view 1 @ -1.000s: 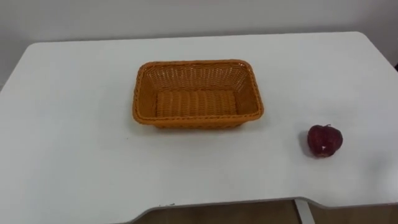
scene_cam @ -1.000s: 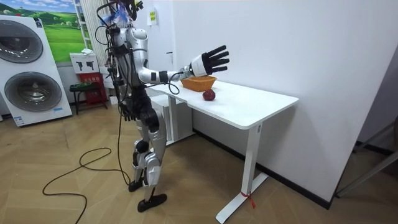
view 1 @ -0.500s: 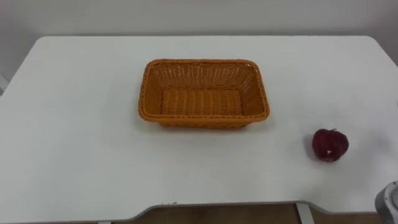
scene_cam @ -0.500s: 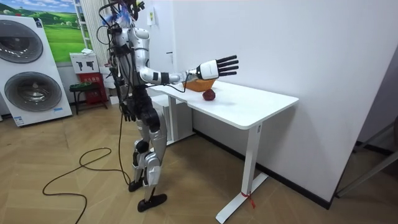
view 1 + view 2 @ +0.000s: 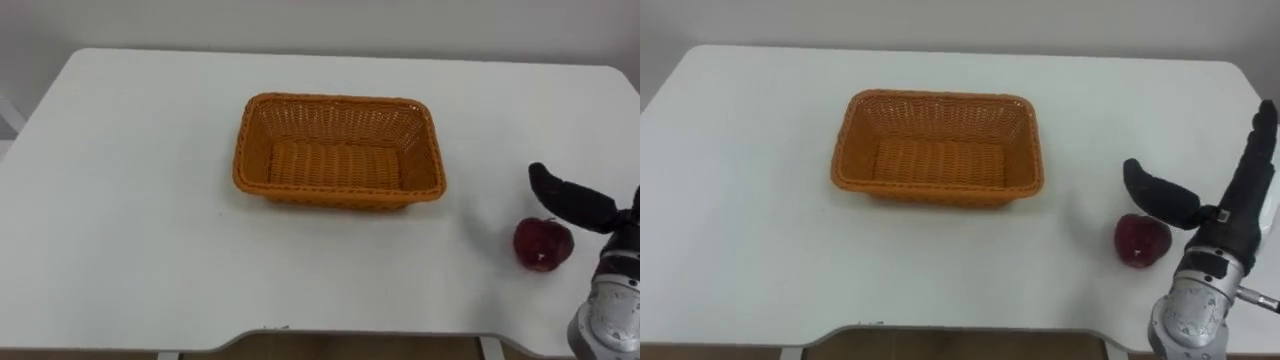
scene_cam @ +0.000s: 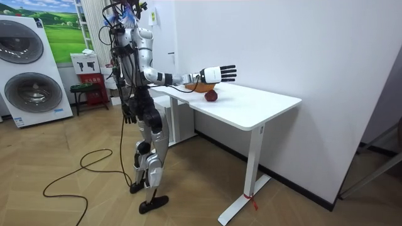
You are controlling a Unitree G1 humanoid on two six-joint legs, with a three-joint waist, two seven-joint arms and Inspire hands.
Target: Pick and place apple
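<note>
Hovering by apple (image 5: 543, 244) — right hand (image 5: 1232, 215), outspread.

A dark red apple (image 5: 543, 244) sits upright, right of an orange wicker basket (image 5: 340, 151).

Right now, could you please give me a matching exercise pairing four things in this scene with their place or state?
Things:
1. basket
2. apple
3. right hand
4. table

Places or states:
A. open, close by the apple
B. white, bearing the basket and the apple
C. empty, near the table's middle
D. lying on the table, to the basket's right

Pairs: 1-C, 2-D, 3-A, 4-B
</note>
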